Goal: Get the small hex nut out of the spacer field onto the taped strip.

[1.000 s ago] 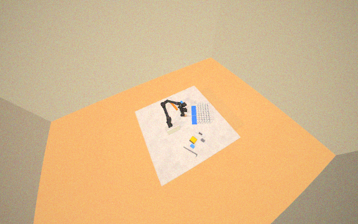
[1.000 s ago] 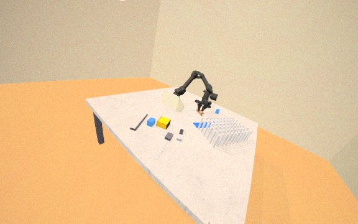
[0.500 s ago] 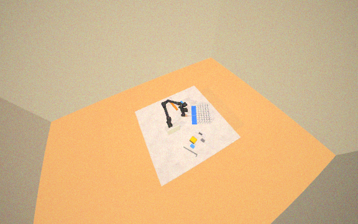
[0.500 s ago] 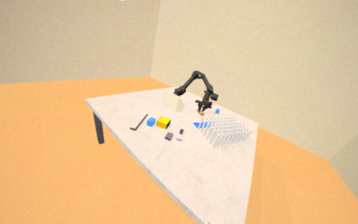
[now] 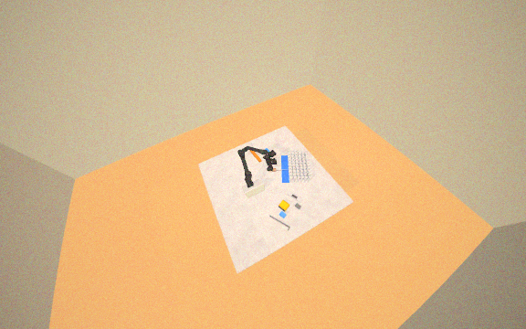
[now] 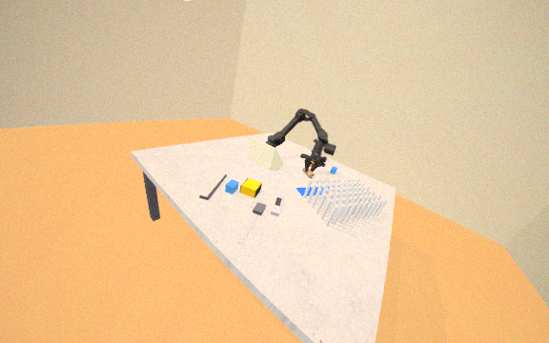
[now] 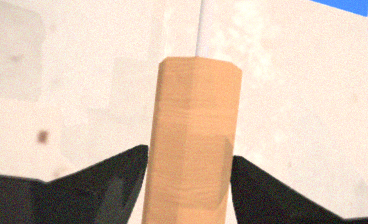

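Observation:
My gripper (image 5: pixel 273 169) (image 6: pixel 308 171) (image 7: pixel 190 152) is shut on the wooden handle (image 7: pixel 195 100) of a tool, near the strip's arm side. A thin pale metal shaft (image 7: pixel 202 30) runs forward from the handle; in the top view it reaches over the blue taped strip (image 5: pixel 285 161) (image 6: pixel 301 191) (image 7: pixel 352 6) toward the spacers. The shaft's far end cannot be made out. The metal spacers (image 5: pixel 299 166) (image 6: pixel 351 205) stand in a dense field beyond the strip, and look upright. The hex nut cannot be made out in any view.
A dark hooked rod (image 5: pixel 279 222) (image 6: pixel 217 186), a blue cube (image 5: pixel 282 214) (image 6: pixel 232 186), a yellow block (image 5: pixel 284 205) (image 6: pixel 251 187) and a grey block (image 5: pixel 298 206) (image 6: pixel 259 208) lie to one side. Another blue cube (image 6: pixel 334 170) and an orange bar (image 5: pixel 256 155) are near the arm.

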You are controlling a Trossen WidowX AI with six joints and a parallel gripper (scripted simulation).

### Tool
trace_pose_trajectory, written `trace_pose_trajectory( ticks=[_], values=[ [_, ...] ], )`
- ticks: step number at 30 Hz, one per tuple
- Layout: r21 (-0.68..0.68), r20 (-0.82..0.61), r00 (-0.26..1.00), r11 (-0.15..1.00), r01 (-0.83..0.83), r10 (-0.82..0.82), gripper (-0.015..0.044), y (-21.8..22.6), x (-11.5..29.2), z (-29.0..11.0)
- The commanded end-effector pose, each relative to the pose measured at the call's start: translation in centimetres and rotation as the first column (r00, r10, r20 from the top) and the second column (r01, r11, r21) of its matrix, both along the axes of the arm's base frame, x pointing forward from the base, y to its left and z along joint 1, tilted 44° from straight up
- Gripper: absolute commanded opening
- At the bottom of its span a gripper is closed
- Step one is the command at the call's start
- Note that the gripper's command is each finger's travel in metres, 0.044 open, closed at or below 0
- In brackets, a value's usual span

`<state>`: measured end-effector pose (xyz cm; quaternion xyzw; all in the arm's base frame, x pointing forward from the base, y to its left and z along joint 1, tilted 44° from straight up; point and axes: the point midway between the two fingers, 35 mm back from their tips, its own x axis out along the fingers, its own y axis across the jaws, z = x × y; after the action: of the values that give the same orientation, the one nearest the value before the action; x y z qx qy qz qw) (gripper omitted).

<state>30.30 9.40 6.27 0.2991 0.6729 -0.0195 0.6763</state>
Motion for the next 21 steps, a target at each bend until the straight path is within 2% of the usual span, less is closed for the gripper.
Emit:
trace_pose_trajectory(
  ticks=[1, 21],
  values=[
    [0.003, 0.018, 1.000, 1.000, 0.002, -0.002, 0.0000, -0.2, 0.7, 0.3],
    [0.003, 0.018, 1.000, 1.000, 0.002, -0.002, 0.0000, -0.6, 1.9, -0.1]
  ],
)
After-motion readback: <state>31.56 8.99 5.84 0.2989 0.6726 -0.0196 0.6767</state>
